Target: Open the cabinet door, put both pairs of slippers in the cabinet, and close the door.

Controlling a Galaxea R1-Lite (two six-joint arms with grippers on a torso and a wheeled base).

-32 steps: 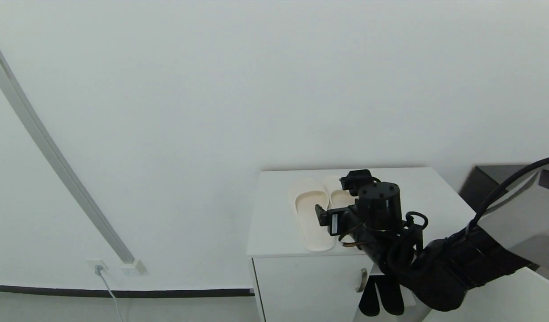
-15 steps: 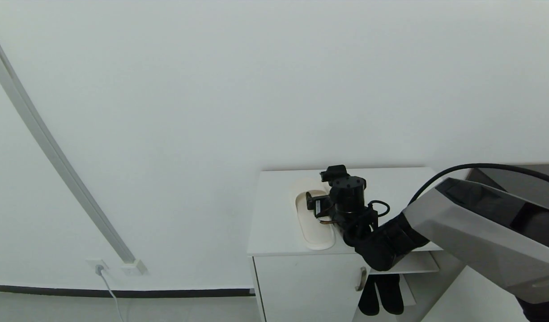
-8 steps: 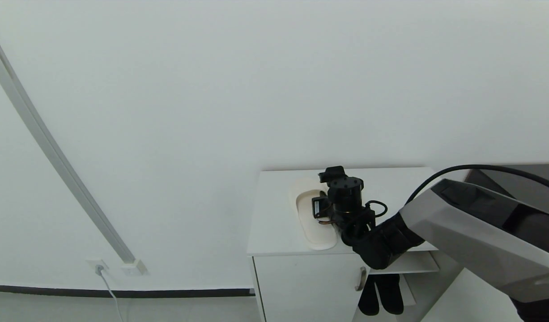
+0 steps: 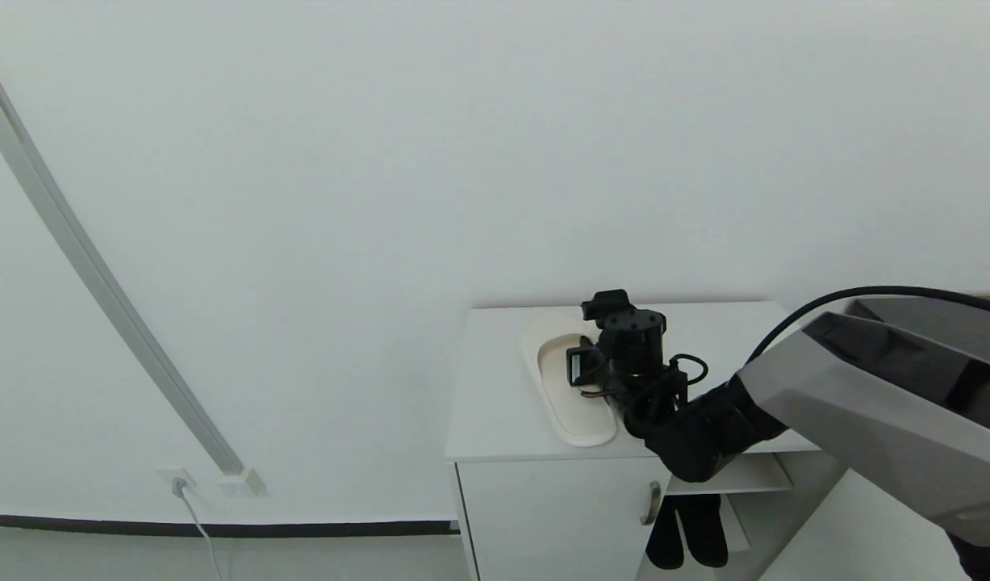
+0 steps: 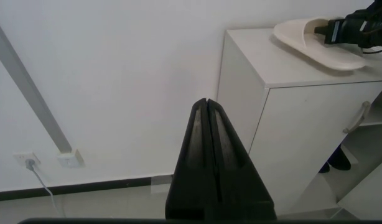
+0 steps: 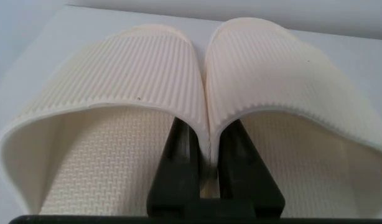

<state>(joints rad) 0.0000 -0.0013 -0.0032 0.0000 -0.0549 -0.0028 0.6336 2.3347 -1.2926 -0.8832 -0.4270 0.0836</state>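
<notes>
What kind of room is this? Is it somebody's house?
Probably a hallway or entry corner, though I can't be sure it's a home. A white cabinet stands against a bare wall, cream slippers lie on top, and a black pair sits inside it.

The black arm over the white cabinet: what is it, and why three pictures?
It is one arm of a two-armed robot. The wide picture comes from a camera on its head; the other two from cameras on its wrists. On the cabinet lies a pair of cream slippers. The right gripper, a two-fingered pincer, has one finger inside each slipper, pinching their touching sides together. The left gripper is shut and empty, beside the cabinet. Black slippers lie on a shelf inside.
</notes>
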